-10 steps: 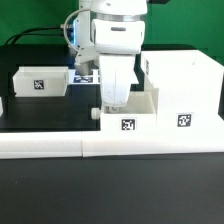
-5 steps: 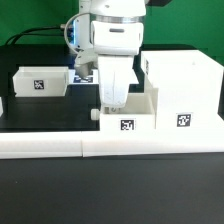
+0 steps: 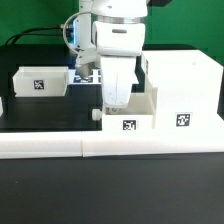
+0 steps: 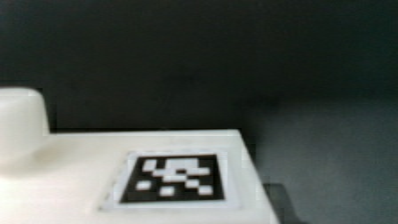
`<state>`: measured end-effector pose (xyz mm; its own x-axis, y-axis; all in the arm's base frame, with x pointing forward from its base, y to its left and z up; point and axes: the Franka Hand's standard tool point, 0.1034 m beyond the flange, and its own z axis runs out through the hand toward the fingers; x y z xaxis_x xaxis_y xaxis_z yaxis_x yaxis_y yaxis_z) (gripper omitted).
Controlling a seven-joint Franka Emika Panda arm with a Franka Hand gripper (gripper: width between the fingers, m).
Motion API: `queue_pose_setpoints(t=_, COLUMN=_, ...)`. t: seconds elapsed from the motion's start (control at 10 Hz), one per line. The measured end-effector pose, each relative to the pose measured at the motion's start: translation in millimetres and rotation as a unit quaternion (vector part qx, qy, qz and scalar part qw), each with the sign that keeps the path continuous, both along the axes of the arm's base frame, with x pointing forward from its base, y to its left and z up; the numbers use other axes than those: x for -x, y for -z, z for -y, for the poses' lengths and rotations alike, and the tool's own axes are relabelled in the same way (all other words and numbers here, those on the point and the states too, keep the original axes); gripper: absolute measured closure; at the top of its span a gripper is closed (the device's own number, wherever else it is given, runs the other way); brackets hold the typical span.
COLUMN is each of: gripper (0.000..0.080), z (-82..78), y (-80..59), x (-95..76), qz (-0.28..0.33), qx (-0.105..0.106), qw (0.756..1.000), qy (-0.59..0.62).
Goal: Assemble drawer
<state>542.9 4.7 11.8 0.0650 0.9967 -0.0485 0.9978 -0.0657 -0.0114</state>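
A small white drawer tray [image 3: 130,118] with a tag on its front and a knob [image 3: 97,113] stands at the table's front, against the big white housing [image 3: 182,88] on the exterior view's right. My gripper [image 3: 116,102] reaches straight down into the tray at its knob end. Its fingertips are hidden by the tray wall, so I cannot tell whether they are shut. The wrist view shows only the tray's tagged face [image 4: 178,178] and its knob [image 4: 18,122], with no fingers. A second tagged tray [image 3: 40,82] stands at the exterior view's left.
The long white L-shaped bar [image 3: 110,146] runs along the front edge, right before the tray and the housing. The marker board [image 3: 86,75] lies behind my arm. Cables hang at the back left. The table top is black.
Almost nothing has moved. The tray under my gripper may have shifted a hair toward the housing. The arm keeps its pose.
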Motion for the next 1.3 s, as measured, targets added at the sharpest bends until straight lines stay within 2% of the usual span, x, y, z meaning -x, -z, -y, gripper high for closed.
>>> queue_pose_setpoints(t=0.5, gripper=0.0757, z=0.1, y=-0.1, x=-0.1, qz=-0.001, qx=0.001, qw=1.000, qy=-0.002)
queue_pose_setpoints(t=0.8, gripper=0.0757, z=-10.5, y=0.0, x=-1.9, qz=0.000, qx=0.000, qw=1.000, qy=-0.024)
queue_pose_setpoints(t=1.3, gripper=0.0757, z=-9.1, y=0.1, x=-4.3, qz=0.002, qx=0.002, qw=0.999, qy=-0.033)
